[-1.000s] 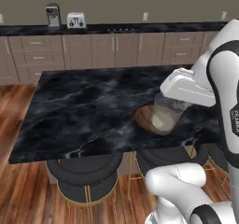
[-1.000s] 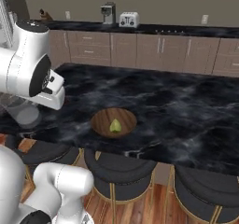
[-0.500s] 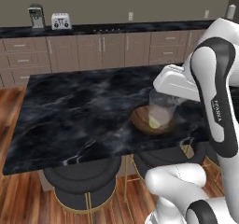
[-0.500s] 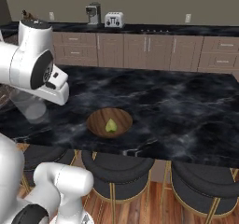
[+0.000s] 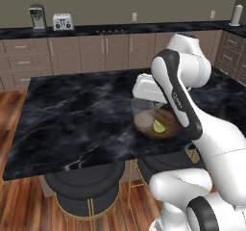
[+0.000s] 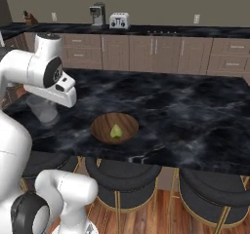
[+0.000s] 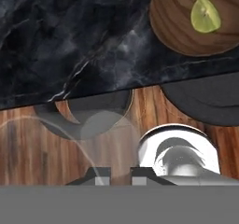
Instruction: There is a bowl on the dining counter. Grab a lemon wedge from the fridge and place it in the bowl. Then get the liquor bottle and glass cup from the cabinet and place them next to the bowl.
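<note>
My gripper (image 7: 117,174) is shut on the glass cup (image 7: 70,139), a clear tumbler that hangs below the white hand (image 5: 149,88). The glass cup (image 5: 143,117) is held in the air short of the dining counter's near edge, not yet beside the wooden bowl (image 5: 172,126). The lemon wedge (image 5: 159,126) lies inside the bowl. From the right side, the cup (image 6: 43,108) is left of the bowl (image 6: 100,130), which holds the lemon wedge (image 6: 116,131). The hand view shows the bowl (image 7: 172,22), the wedge (image 7: 206,15) and the counter's near edge (image 7: 70,41).
Round dark stools (image 5: 86,186) (image 6: 122,179) stand under the counter's near edge on a wooden floor. Along the back wall runs a counter over brown drawers, with a coffee machine (image 5: 36,16), a toaster (image 5: 62,21) and a white cylinder (image 5: 236,14).
Both base views have shifted, so the base has moved. In the left base view the arm has swung so the cup appears nearer the bowl's left side. The grip is unchanged.
</note>
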You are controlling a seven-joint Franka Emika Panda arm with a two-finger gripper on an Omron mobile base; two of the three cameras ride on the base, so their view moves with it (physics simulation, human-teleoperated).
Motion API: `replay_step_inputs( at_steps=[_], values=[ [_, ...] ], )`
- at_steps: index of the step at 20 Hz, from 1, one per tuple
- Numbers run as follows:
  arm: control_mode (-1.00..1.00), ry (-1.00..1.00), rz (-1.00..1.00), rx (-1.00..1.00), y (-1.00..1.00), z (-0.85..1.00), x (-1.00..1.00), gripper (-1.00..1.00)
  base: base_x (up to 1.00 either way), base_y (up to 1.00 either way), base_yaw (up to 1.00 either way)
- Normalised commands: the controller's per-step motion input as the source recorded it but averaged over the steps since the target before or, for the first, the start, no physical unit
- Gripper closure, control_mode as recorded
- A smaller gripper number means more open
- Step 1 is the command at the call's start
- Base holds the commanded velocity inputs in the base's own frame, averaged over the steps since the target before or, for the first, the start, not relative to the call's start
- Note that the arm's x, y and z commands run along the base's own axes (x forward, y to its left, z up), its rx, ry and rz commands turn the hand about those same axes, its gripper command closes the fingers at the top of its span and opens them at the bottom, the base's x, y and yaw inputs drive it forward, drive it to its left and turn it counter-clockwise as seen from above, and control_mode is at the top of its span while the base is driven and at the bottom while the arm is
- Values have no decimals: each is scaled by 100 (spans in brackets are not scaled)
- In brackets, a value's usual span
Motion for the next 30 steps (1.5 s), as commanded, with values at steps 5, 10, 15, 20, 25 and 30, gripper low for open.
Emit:
replay_step_inputs(
  at_steps=[5,10,15,20,25,30],
  values=[
    [-100,19,-2,3,52,-77,74,100,0,0,0],
    [-100,5,-11,5,33,-53,56,100,0,0,0],
    [-100,0,-22,4,3,-40,49,100,0,0,0],
    [-100,0,-30,0,0,-40,47,100,0,0,0],
    [-100,1,-36,0,0,-41,39,100,0,0,0],
    [-100,1,-38,0,0,-26,25,100,0,0,0]
  ],
)
